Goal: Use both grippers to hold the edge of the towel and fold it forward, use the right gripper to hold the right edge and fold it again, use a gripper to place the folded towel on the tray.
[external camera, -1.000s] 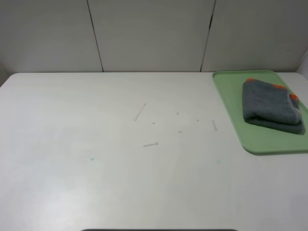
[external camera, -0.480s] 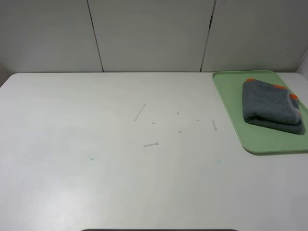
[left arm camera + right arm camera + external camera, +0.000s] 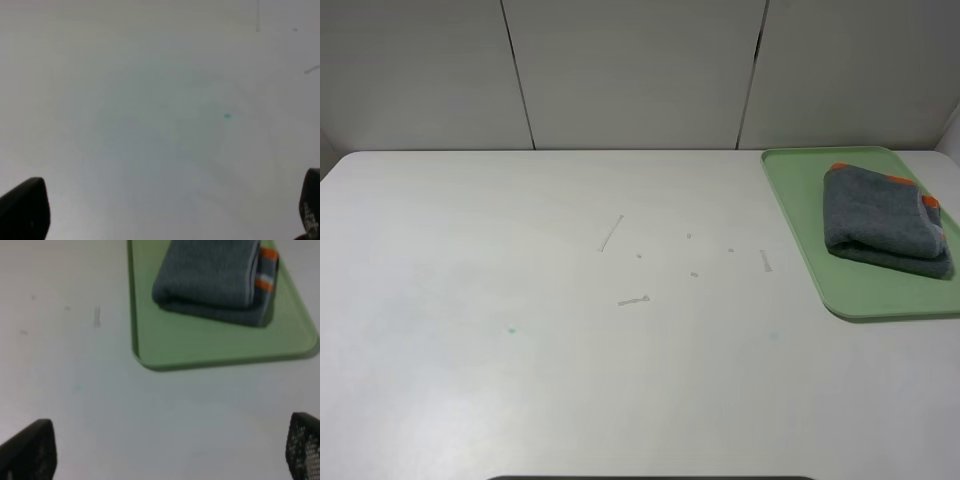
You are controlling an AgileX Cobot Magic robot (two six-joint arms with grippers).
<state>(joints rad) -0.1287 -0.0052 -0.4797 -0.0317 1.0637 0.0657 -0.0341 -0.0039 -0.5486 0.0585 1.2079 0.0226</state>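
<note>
tray [image 3: 798, 215] cut off at right edge, table marks [image 3: 634, 300] indistinct

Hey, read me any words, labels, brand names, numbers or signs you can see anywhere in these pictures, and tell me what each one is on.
None: no readable text in any view.
The folded grey towel shows only orange stripes, no label.
The green tray is plain.
The white table bears only faint scuffs and specks, not letters.

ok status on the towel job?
Both grippers open, empty: left gripper, right gripper. Towel folded, on tray. Nothing obstructing.
</note>
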